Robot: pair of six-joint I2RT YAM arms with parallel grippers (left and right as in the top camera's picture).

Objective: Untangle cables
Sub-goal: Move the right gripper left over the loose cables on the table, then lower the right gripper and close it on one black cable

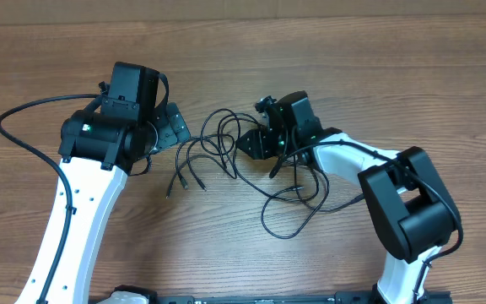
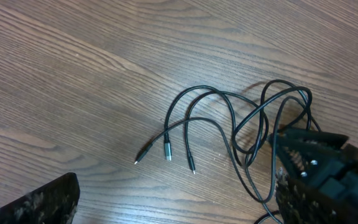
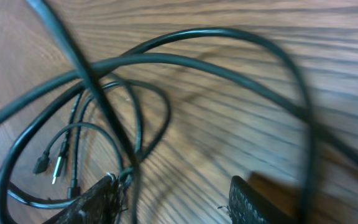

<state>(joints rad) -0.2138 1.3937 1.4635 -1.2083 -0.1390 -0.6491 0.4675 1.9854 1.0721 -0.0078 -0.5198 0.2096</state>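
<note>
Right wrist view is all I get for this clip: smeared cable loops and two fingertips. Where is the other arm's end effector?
Observer: Overhead, the left end effector hangs open just left of the cables, touching none of them.
Operator: Does the bunch end where my picture does?
Observer: No. A long loop lies behind the right end effector, on the side away from the left one.
Operator: Which arm are the loose ends nearer?
Observer: The left. Three plug tips lie side by side at the bunch's left edge.
</note>
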